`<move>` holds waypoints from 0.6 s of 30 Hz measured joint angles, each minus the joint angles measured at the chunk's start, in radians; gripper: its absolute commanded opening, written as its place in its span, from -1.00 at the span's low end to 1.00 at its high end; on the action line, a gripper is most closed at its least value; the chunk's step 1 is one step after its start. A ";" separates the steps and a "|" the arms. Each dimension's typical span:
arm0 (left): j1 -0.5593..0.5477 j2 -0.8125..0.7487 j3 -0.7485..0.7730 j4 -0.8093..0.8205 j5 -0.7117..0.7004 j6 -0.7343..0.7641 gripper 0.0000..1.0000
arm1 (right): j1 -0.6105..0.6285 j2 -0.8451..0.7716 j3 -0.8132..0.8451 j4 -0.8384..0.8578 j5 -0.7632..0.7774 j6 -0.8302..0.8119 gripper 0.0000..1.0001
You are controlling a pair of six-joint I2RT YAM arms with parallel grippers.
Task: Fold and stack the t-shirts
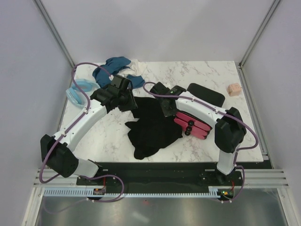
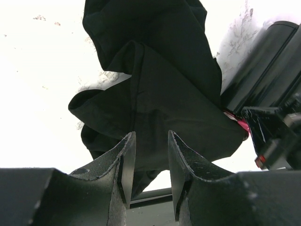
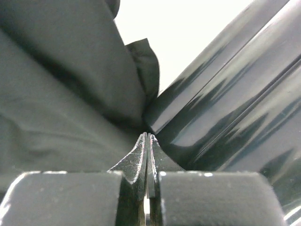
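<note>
Black t-shirt (image 1: 150, 129) crumpled on desk (image 1: 113, 136); right gripper (image 3: 147, 141) shut near its edge, not holding it, left gripper (image 2: 149, 155) spread, empty.

White marble-look table (image 1: 188, 75) is carrying a crumpled black t-shirt (image 1: 151, 129) mid-front, stiff pink-and-black object just right of it, teal (image 1: 113, 68), light blue (image 1: 77, 89) and white (image 1: 137, 66) shirts lying far-left, black panel (image 1: 206, 94) and beige block (image 1: 233, 89) far-right.
</note>
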 measured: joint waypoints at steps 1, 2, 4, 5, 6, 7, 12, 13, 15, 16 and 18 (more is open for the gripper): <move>0.001 -0.003 0.000 0.000 0.000 0.000 -0.18 | 0.002 0.008 0.008 -0.005 0.014 0.000 -1.00; 0.002 -0.007 0.000 0.000 -0.001 0.000 -0.18 | 0.003 0.019 0.017 -0.010 0.030 -0.001 -1.00; 0.003 -0.018 -0.002 0.000 -0.001 0.000 -0.18 | 0.005 0.039 0.032 -0.020 0.063 -0.002 -1.00; 0.004 -0.023 -0.005 0.000 -0.002 0.000 -0.18 | 0.005 0.052 0.045 -0.029 0.079 -0.004 -1.00; 0.006 -0.027 -0.006 -0.001 -0.002 0.000 -0.18 | 0.004 0.064 0.055 -0.034 0.093 -0.008 -1.00; 0.008 -0.031 -0.007 0.000 -0.002 0.000 -0.18 | 0.003 0.075 0.066 -0.038 0.106 -0.010 -1.00; 0.008 -0.036 -0.013 0.000 -0.002 0.000 -0.18 | -0.014 0.118 0.109 -0.038 0.149 -0.017 -1.00; 0.008 -0.036 -0.014 0.000 -0.002 0.000 -0.18 | -0.021 0.126 0.118 -0.038 0.154 -0.018 -0.98; 0.008 -0.036 -0.017 0.000 -0.002 -0.001 -0.18 | -0.036 0.143 0.140 -0.037 0.162 -0.019 -0.92; 0.008 -0.036 -0.019 0.000 -0.002 -0.001 -0.18 | -0.049 0.155 0.161 -0.037 0.163 -0.019 -0.87; 0.008 -0.036 -0.019 0.000 -0.002 -0.003 -0.18 | -0.069 0.173 0.191 -0.030 0.164 -0.023 -0.75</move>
